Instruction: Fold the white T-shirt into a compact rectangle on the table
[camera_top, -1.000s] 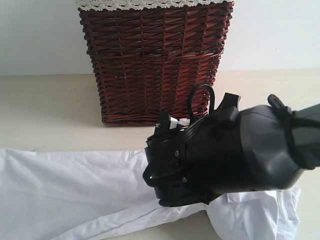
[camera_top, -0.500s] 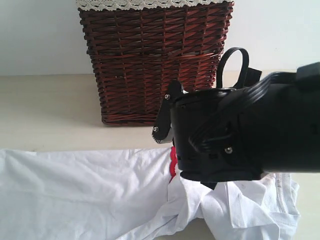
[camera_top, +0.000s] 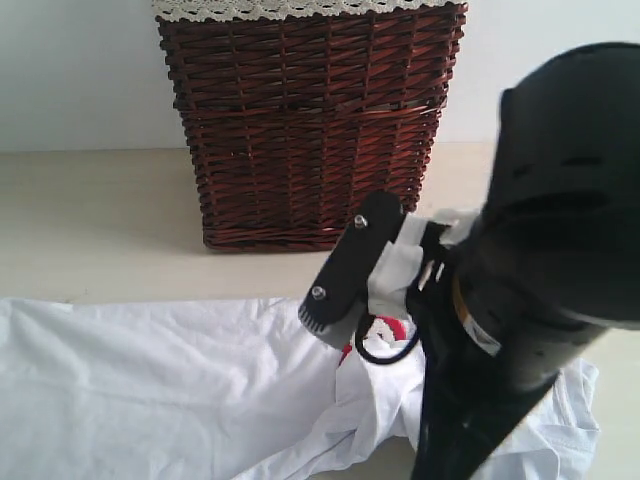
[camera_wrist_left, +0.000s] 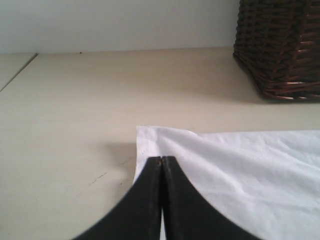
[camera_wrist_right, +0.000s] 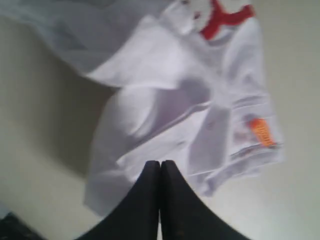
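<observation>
Reading the left gripper (camera_wrist_left: 161, 159): jaws pressed tight together, the tips over the corner edge of the white T-shirt (camera_top: 150, 380); no cloth is nipped between them.
Right gripper (camera_wrist_right: 160, 162): jaws also clamped together, the tips over a crumpled heap of the shirt; no fabric is pinched between them.
Cloth at the right tips: bunched and rucked, with the red band (camera_wrist_right: 220, 20) on the far side of the heap and an orange tag (camera_wrist_right: 262, 131) to one side.
Cloth at the left tips: flat and smooth, running away from the fingers toward the wicker basket (camera_top: 300, 130).
Shirt position: on the table (camera_top: 90, 220), in front of the basket and apart from it.
Long axis: across the exterior view, from one gripper to the other.
Nearer arm: the right for the crumpled end, the left for the flat end.
Judgement: the coming move probably turns on this end-to-end line, since the heap needs drawing out along it before any fold.
</observation>
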